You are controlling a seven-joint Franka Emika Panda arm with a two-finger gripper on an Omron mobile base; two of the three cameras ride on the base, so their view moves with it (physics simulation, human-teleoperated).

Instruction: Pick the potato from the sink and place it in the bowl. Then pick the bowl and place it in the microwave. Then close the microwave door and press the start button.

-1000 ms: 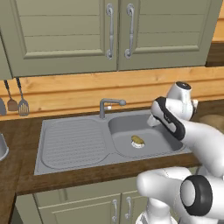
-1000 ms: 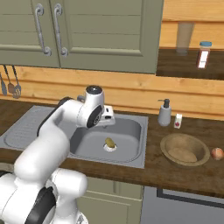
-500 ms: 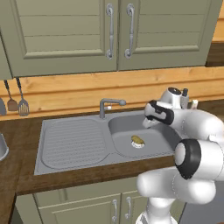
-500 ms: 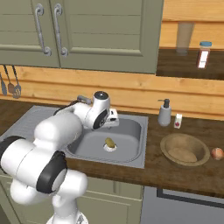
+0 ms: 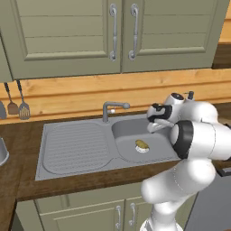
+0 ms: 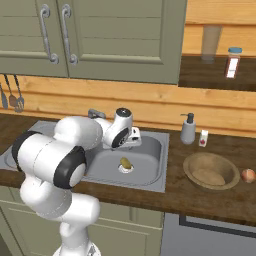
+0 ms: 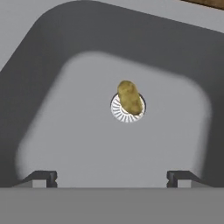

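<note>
The potato [image 5: 142, 144] [image 6: 126, 163] [image 7: 130, 97] lies on the drain ring in the basin of the grey sink [image 5: 76, 146] [image 6: 150, 156] [image 7: 65, 131]. My gripper [image 5: 154, 127] [image 6: 132, 141] [image 7: 111, 177] hangs above the back right part of the basin, pointing down. It is open, with nothing between its fingertips [image 7: 41, 177], and it is clear of the potato. The wooden bowl [image 6: 211, 171] stands on the counter to the right of the sink. The microwave and its door are out of view.
The faucet [image 5: 110, 108] rises behind the basin, close to the hand. A soap dispenser [image 6: 188, 129] and a small bottle [image 6: 203, 138] stand behind the bowl, and a round brownish thing [image 6: 248, 175] lies to its right. Utensils [image 5: 18, 106] hang at the far left.
The hand has shifted a little to the left, still over the back of the basin, while the elbow swung outward. The jaws stay open. The potato has not moved.
</note>
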